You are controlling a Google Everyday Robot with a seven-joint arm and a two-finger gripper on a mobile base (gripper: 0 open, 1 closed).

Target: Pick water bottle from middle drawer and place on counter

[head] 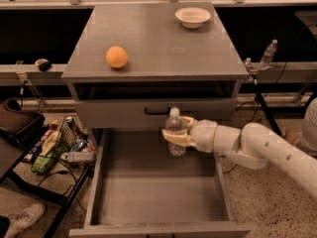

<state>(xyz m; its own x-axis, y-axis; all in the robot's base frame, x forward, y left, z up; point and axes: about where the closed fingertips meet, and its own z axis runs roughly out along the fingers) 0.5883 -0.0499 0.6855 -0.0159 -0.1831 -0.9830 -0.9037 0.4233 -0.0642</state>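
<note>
The water bottle (175, 128) is a small clear bottle with a white cap, held upright above the middle drawer (153, 182). My gripper (174, 136) is shut on the bottle's middle, with the white arm reaching in from the lower right. The bottle hangs in front of the closed grey drawer front with the black handle, below the level of the counter (163, 38). The drawer is pulled fully out and its grey floor is bare.
An orange ball (117, 57) lies on the counter's left side and a white bowl (192, 17) at its back right. Another bottle (268, 53) stands on a stand at the right. Clutter and bags lie on the floor at the left.
</note>
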